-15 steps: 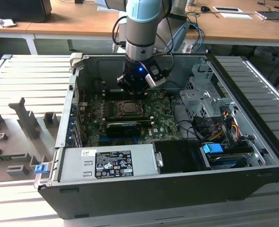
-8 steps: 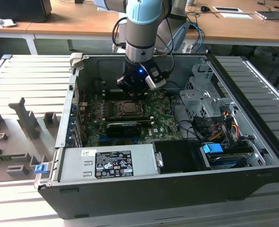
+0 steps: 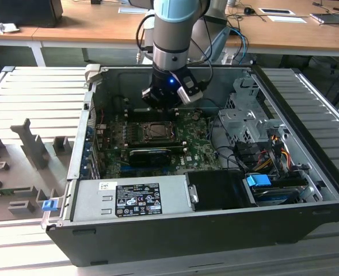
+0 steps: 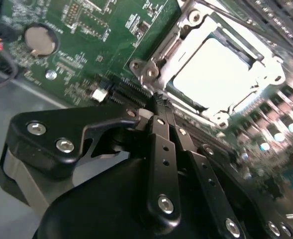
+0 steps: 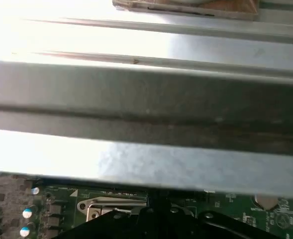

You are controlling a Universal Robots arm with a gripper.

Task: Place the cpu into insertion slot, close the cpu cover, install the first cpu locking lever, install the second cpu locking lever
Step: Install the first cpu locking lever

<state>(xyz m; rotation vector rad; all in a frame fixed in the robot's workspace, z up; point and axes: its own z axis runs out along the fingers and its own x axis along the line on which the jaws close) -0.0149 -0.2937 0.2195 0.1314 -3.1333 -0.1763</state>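
Note:
The cpu [image 4: 213,74] is a pale, brightly lit square lying flat in the insertion slot [image 3: 139,132] on the green board. The silvery cpu cover [image 4: 158,55] frames it and lies down around it. My gripper [image 4: 158,99] has its two black fingers [image 4: 162,149] pressed together at the tips with nothing between them. It hovers just off one corner of the socket. In the exterior view the gripper [image 3: 164,102] hangs inside the open computer case, just behind the socket. The first wrist view catches an edge of the socket frame [image 5: 111,206].
Long black memory slots lie in front of the socket, and a power supply [image 3: 129,198] fills the case front. A drive cage [image 3: 244,115] and cables [image 3: 267,149] sit to the exterior view's right. A coin battery [image 4: 39,40] is on the board. The case wall [image 5: 146,119] stands close by.

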